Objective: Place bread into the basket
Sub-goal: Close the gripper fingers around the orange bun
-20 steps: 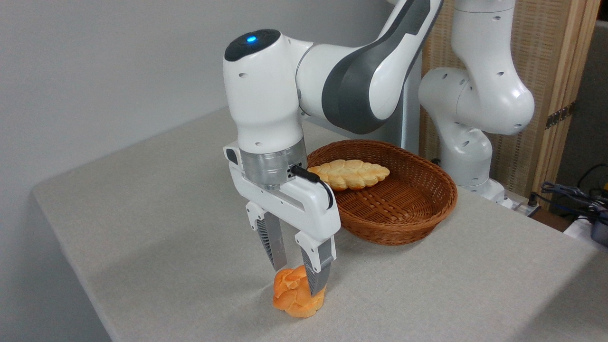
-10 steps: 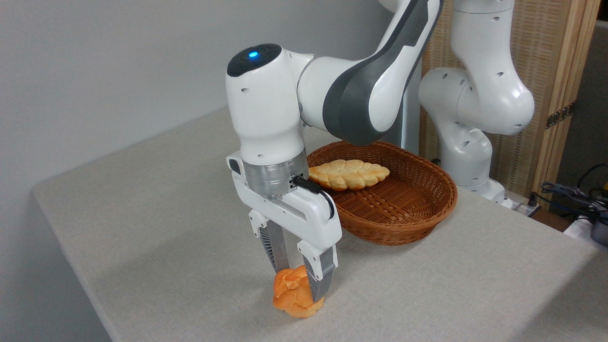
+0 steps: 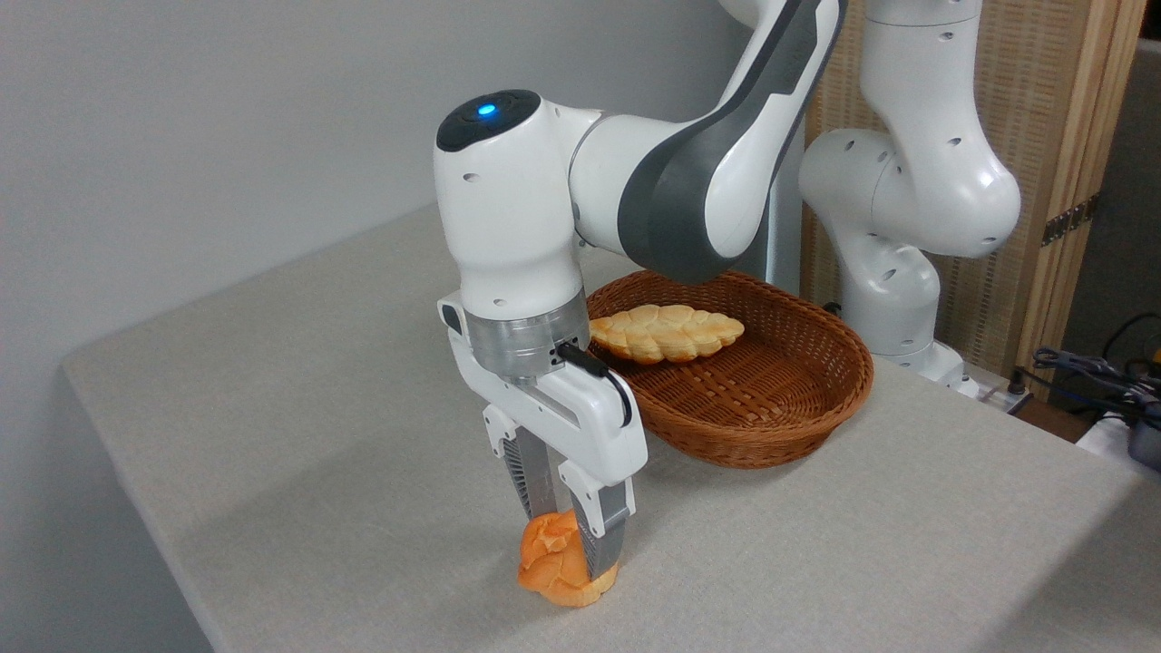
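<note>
The bread (image 3: 551, 567) sits on the table (image 3: 299, 408) near its front edge, left of centre. The gripper (image 3: 567, 535) stands directly over it, pointing down, with one finger on each side of the bread and pressed against it. The basket (image 3: 821, 413) rests on the table behind and to the right of the bread, well apart from it. A braided loaf (image 3: 667, 332) lies in the basket, toward its back left part, partly hidden behind the gripper's body. A second robot arm stands behind the basket, at the table's far right.
</note>
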`<state>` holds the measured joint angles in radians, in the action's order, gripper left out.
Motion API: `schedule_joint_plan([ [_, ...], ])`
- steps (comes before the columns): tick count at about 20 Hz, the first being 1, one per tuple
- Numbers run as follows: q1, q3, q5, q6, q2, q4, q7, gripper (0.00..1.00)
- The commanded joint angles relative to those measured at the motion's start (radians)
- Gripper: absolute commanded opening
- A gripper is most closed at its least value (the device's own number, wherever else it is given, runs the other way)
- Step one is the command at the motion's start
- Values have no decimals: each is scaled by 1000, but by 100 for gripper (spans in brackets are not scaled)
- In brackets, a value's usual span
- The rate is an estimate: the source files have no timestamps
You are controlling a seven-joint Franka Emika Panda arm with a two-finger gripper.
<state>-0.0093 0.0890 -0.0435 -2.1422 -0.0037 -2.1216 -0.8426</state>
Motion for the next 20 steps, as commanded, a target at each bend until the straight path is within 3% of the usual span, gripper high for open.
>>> schedule_joint_plan([
  [1,-6,8,1,-22,1,-8,-24,37],
  [5,-6,9,1,-16,1,-8,-27,35],
  [8,-6,9,1,-12,1,-8,-45,28],
  [20,-6,8,10,16,-10,11,-52,27],
])
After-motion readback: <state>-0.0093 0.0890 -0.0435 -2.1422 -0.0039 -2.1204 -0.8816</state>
